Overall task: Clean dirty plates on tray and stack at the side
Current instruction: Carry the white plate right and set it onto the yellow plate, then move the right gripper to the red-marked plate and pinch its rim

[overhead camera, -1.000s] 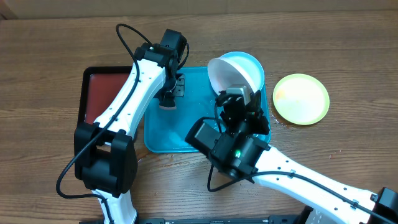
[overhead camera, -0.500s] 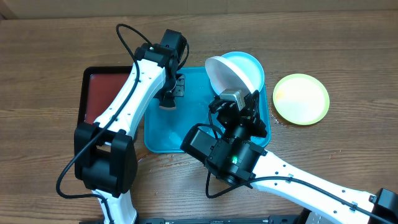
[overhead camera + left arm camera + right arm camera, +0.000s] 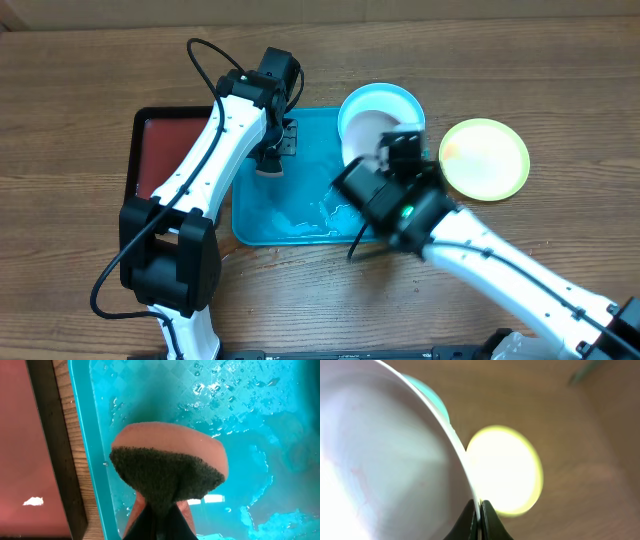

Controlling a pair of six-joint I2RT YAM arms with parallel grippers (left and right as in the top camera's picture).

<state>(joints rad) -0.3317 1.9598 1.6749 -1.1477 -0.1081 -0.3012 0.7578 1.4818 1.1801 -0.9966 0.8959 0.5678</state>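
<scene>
Your right gripper [image 3: 479, 519] is pinching the thin-rimmed white plate [image 3: 385, 460]; your left gripper [image 3: 156, 514] is squeezing a fuzzy sponge [image 3: 170, 472] above the wet tray [image 3: 250, 450].

Overhead: high above the tray [image 3: 300, 205], facing straight down.
Left wrist: close over the tray's left rim.
Right wrist: close, looking beyond the tray's right side.
Shared: tray floor, overhead and left wrist.

Glossy wet plastic tray [image 3: 240, 420], rough-fibred scouring sponge [image 3: 167, 472] — smooth white plate [image 3: 380, 460], matt wood-grain table [image 3: 80, 80]
</scene>
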